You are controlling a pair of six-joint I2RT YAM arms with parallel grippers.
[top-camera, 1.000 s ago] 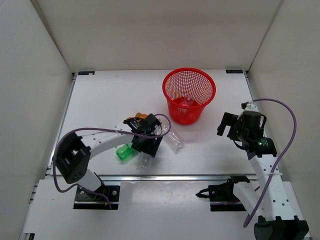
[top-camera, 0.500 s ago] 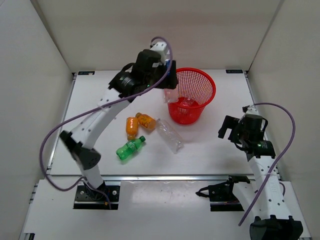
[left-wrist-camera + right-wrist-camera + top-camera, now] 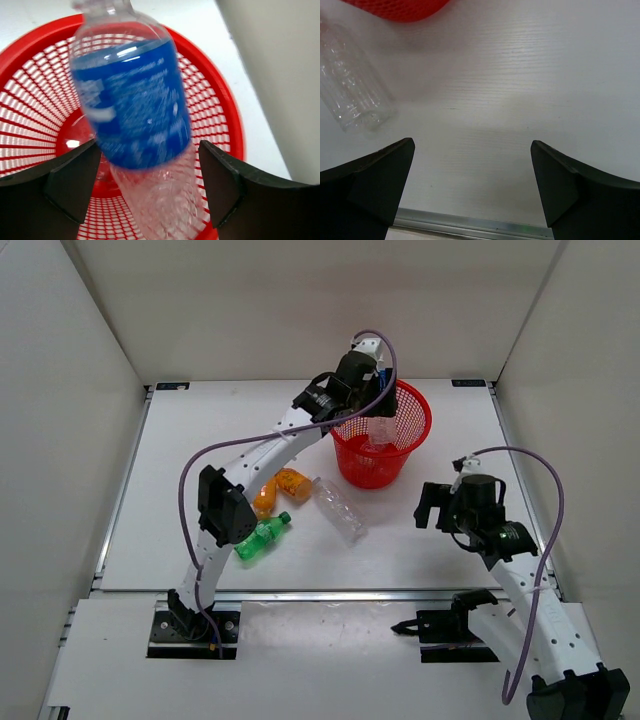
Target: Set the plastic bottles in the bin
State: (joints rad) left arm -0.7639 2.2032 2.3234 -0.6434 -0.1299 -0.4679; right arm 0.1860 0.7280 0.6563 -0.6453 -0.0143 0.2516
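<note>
My left gripper (image 3: pixel 374 412) (image 3: pixel 148 147) hangs over the red mesh bin (image 3: pixel 421 410) (image 3: pixel 227 115). Its jaws stand apart, and a clear blue-labelled bottle (image 3: pixel 132 105) (image 3: pixel 381 432) shows blurred between them, neck away from me, with a gap at the left finger. On the table lie two orange bottles (image 3: pixel 293 480) (image 3: pixel 264 495), a green bottle (image 3: pixel 262 537) and a plain clear bottle (image 3: pixel 340 510) (image 3: pixel 352 95). My right gripper (image 3: pixel 430 505) (image 3: pixel 472 145) is open and empty over bare table, right of the clear bottle.
White walls close in the table on the left, back and right. A metal rail (image 3: pixel 470 227) runs along the near edge. The bin's lower side (image 3: pixel 395 7) shows at the top of the right wrist view.
The left arm swung up from the bottles near the front to over the bin with the blue-labelled bottle, and its jaws have widened. The right arm shifted slightly left.
</note>
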